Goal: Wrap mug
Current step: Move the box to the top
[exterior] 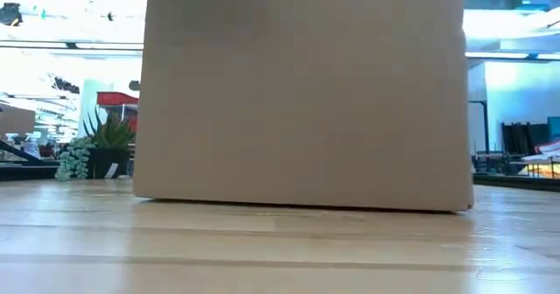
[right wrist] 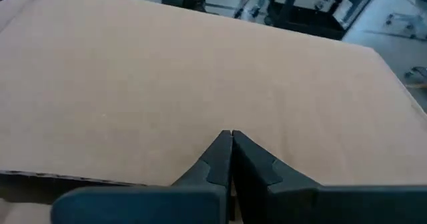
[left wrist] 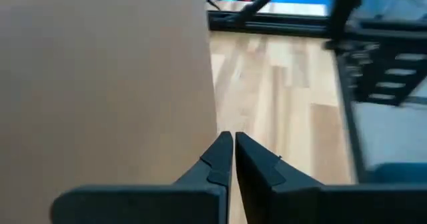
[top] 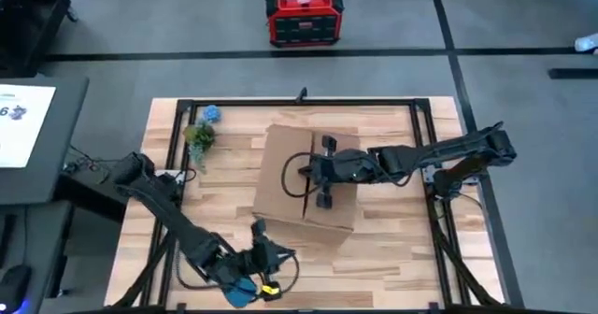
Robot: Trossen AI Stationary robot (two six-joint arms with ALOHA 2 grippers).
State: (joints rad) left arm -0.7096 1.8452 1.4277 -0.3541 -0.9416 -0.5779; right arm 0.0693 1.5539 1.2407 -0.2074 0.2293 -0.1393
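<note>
A small potted plant [top: 199, 135] stands on the wooden table [top: 392, 249]; a red box [top: 304, 17] sits beyond.

A robotics lab or workshop: a wood table [top: 374, 249] in a black metal frame [top: 280, 102] stands on grey floor marked with dark tape lines, a red power unit [top: 303, 17] sits on the floor, and bright open space with racks lies behind.

Both arms reach inward — left gripper [left wrist: 233, 159] and right gripper [right wrist: 231, 154] each with fingers pressed together.
</note>
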